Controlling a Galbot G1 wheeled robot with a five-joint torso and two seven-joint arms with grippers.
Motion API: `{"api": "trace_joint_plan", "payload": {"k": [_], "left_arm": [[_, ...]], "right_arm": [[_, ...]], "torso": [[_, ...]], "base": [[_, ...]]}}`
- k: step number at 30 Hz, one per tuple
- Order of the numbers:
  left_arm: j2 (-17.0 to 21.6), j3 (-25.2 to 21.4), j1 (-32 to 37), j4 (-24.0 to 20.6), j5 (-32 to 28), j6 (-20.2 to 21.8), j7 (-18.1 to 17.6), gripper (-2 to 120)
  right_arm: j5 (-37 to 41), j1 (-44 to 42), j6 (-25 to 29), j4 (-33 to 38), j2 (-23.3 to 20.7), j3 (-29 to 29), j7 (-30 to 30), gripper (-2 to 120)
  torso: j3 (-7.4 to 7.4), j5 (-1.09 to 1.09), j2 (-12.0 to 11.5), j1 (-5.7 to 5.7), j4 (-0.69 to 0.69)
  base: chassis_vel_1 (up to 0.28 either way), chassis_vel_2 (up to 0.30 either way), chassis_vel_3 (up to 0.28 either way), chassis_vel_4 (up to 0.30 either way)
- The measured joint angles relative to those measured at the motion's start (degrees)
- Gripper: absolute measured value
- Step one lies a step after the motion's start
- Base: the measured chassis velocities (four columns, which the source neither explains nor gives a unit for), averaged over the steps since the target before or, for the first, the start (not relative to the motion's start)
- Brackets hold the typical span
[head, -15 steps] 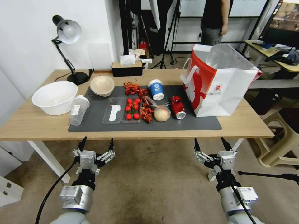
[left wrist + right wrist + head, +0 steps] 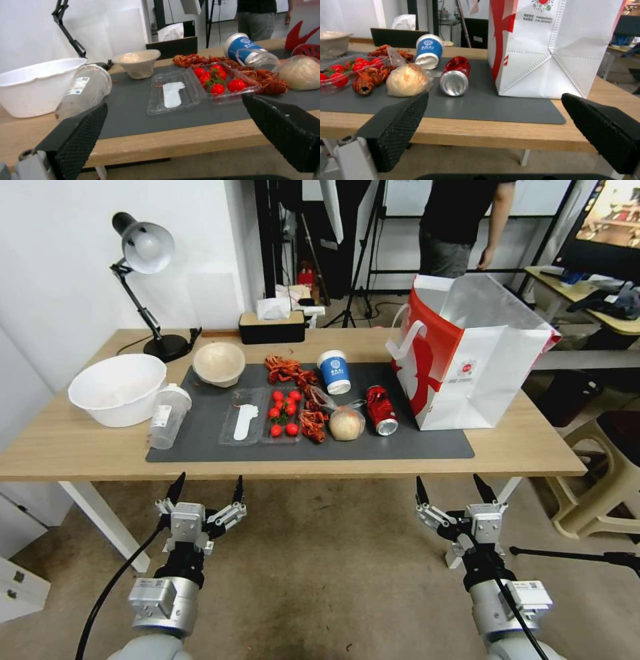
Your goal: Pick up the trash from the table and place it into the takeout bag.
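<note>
— Pincer on the left [image 2: 205,490] first: where is it?
— Below the bench's [image 2: 80,450] near edge, over bare floor, fingers spread wide and holding nothing. It touches nothing.

— What sits nearest the left edge of the bench?
— A white basin [image 2: 117,388] on bare wood, with the clear white-lidded plastic cup [image 2: 168,415] just beside it, lying tilted across the left border of the dark mat [image 2: 400,447]. The beige bowl [image 2: 219,363] stands at the mat's far left corner.

— And the middle?
— An open clear tray [image 2: 261,415] with small red tomatoes, red crayfish shells [image 2: 293,373] around it, then the blue-and-white paper cup [image 2: 333,371] on its side toward the far side. The clear plastic bag with its round beige lump [image 2: 347,423] lies just beside the crushed red drink can [image 2: 381,410], whose closed bottom faces the near edge.

— Any free room?
— A bare strip of mat and wood runs along the near edge.

— The right side?
— The takeout bag [image 2: 493,373] stands upright and open on the mat's right end, near the can. The right pincer [image 2: 452,488] hangs below the near edge, also wide and empty.
</note>
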Motion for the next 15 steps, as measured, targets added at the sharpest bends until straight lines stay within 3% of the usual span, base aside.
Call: {"api": "trace_joint_plan", "payload": {"k": [15], "left_arm": [[0.0, 0.2, 0.2, -0.3, -0.3, 0.2, -0.5, 100]], "right_arm": [[0.4, -0.1, -0.5, 0.3, -0.3, 0.0, 0.0, 100]], "torso": [[0.00, 0.00, 0.0, 0.00, 0.00]], "base": [[0.000, 0.000, 0.000, 0.000]]}}
